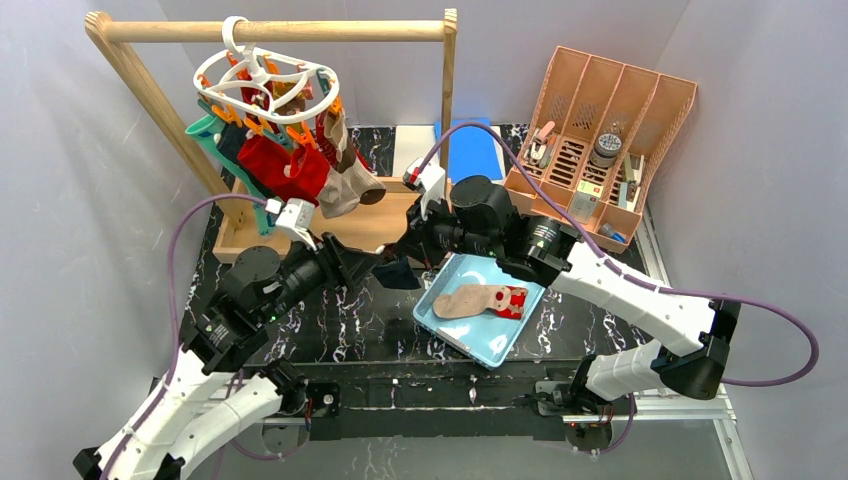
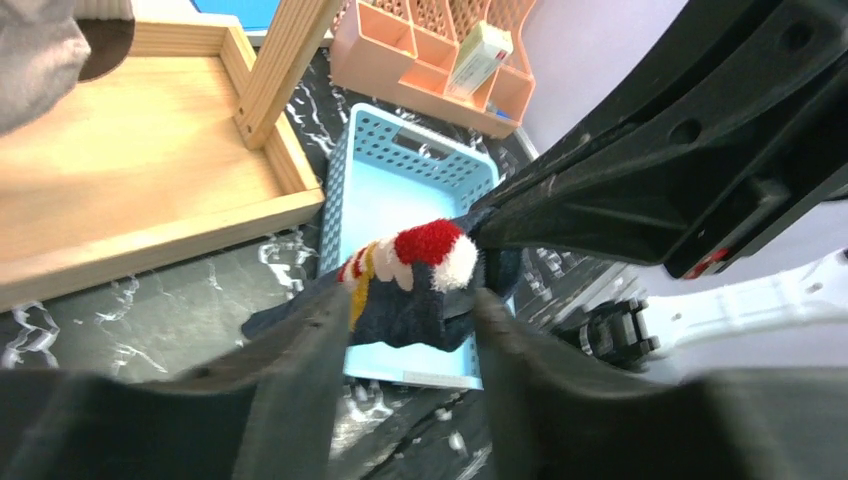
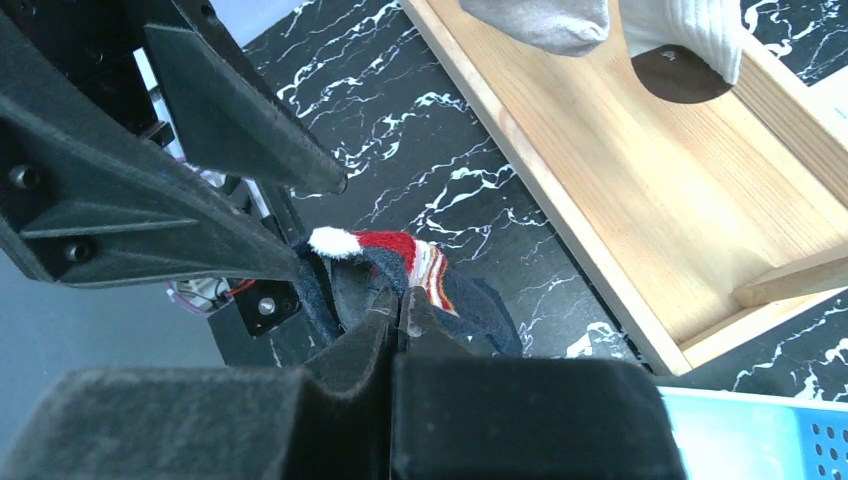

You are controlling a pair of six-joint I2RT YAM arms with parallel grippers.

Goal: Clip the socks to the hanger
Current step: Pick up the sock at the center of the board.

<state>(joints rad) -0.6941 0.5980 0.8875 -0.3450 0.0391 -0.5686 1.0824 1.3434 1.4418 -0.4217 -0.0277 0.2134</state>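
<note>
**Navy sock held between two claws at mid-counter**

The right claw (image 3: 400, 300) is pressed together on the soft knit of a navy sock (image 1: 400, 272) with a fuzzy red-and-white cuff, above the black marbled counter (image 1: 360, 320). The left claw (image 2: 408, 300) stands spread, one blunt finger on each side of the cuff. At four o'clock sits a pale blue perforated tray (image 1: 480, 342). At eleven o'clock the white ring-shaped hanger (image 1: 265, 84) hangs from a wooden rail (image 1: 280, 31), with a red sock (image 1: 285, 168) beneath.
</note>
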